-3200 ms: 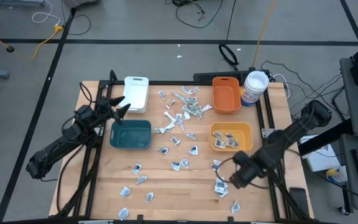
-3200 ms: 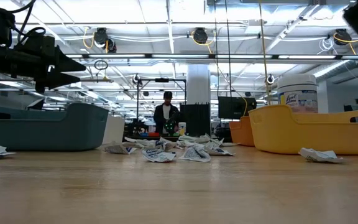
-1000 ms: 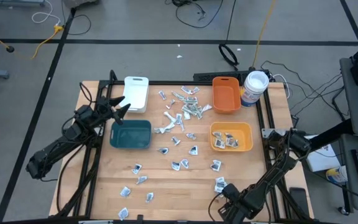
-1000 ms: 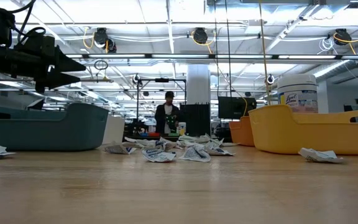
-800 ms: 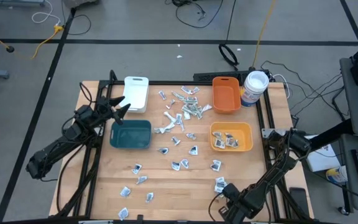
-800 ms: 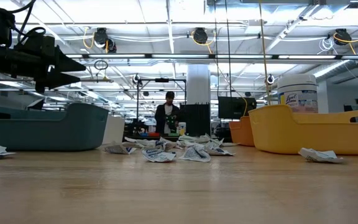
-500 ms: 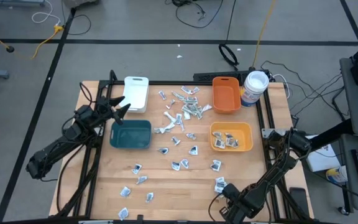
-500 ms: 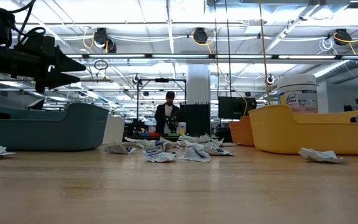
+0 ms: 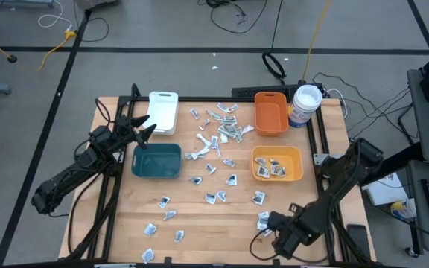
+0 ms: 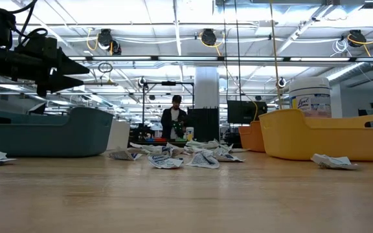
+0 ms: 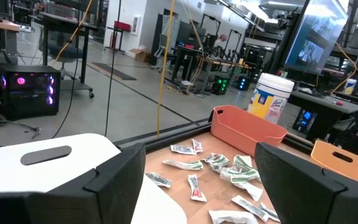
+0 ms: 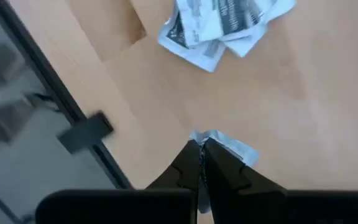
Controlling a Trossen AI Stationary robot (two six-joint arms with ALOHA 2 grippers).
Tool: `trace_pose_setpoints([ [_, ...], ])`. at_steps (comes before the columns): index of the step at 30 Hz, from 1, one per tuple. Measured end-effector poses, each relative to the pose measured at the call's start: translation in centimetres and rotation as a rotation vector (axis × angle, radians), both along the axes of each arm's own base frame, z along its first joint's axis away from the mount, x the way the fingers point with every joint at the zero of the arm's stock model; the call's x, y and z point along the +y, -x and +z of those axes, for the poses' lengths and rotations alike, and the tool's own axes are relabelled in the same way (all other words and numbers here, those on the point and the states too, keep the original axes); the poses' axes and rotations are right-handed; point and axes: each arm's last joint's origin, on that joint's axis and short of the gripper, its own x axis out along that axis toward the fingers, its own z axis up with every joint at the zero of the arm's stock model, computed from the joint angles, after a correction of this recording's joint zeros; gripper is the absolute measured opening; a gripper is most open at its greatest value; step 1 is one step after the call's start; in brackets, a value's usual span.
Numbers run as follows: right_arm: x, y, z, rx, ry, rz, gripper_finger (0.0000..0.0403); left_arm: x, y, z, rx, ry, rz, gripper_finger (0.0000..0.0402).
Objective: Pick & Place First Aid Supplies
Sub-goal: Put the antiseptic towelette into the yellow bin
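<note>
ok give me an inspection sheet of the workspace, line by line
Surface: wooden table, dark frame.
Job's things: packets scattered mid-table; several in the yellow bin; a few near the right front corner.
Clutter: white bin, teal bin, orange bin, white-lidded tub.
Grippers: left gripper open, above the gap between the white and teal bins; right gripper shut on a packet at the right front corner.
Cables: loops on the floor beyond the table, yellow cord among them.
Surroundings: person far behind; workshop benches, monitors.
</note>
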Motion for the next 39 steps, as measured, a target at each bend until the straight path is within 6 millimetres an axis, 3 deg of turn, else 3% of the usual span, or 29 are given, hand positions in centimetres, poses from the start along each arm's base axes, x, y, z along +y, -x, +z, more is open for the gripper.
trace_pose_setpoints([
  [11,-8.0,-2.6,2.3,0.06,0.081,0.136,0.0005,0.0,0.0,0.0,0.0,0.0,0.001,0.0305],
  [24,-18.3,-4.9,3.6,0.072,0.074,0.018,0.0009,0.0,0.0,0.0,0.0,0.0,0.0,0.0306],
  [27,-20.1,-5.0,2.9,0.076,0.111,-0.016,0.0009,0.0,0.0,0.0,0.0,0.0,0.0,0.0306],
  [32,-22.4,-4.6,-0.1,0.089,0.144,-0.092,0.0009,0.0,0.0,0.0,0.0,0.0,0.0,0.0306],
  [39,-24.3,-3.7,-4.0,0.076,0.14,-0.172,0.0009,0.0,0.0,0.0,0.0,0.0,0.0,0.0306],
])
